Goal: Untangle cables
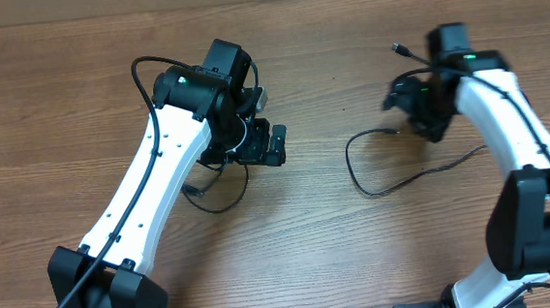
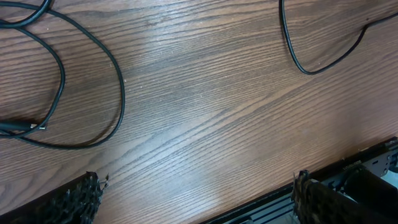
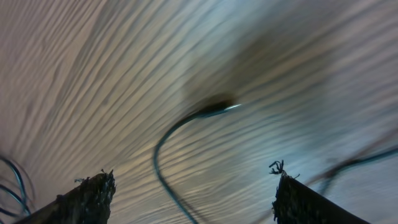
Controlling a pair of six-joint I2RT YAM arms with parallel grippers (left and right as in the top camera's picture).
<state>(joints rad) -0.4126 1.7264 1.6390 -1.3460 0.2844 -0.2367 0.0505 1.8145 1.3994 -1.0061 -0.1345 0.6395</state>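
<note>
One thin black cable (image 1: pixel 222 202) lies in a loop beside and partly under my left arm, its small plug (image 1: pixel 189 191) at the left. In the left wrist view this loop (image 2: pixel 119 93) and plug (image 2: pixel 22 127) lie at the left. A second black cable (image 1: pixel 356 175) curves across the table's middle-right towards my right arm. It also shows at the top right of the left wrist view (image 2: pixel 297 59). My left gripper (image 1: pixel 272 142) (image 2: pixel 199 202) is open and empty above bare wood. My right gripper (image 1: pixel 405 101) (image 3: pixel 193 199) is open, with the cable's plug end (image 3: pixel 214 110) lying below, between the fingers. That view is blurred.
Another thin black cord with a plug end (image 1: pixel 399 47) runs near the top of my right arm. The wooden table (image 1: pixel 311 258) ends at a dark rail along the front edge (image 2: pixel 348 177).
</note>
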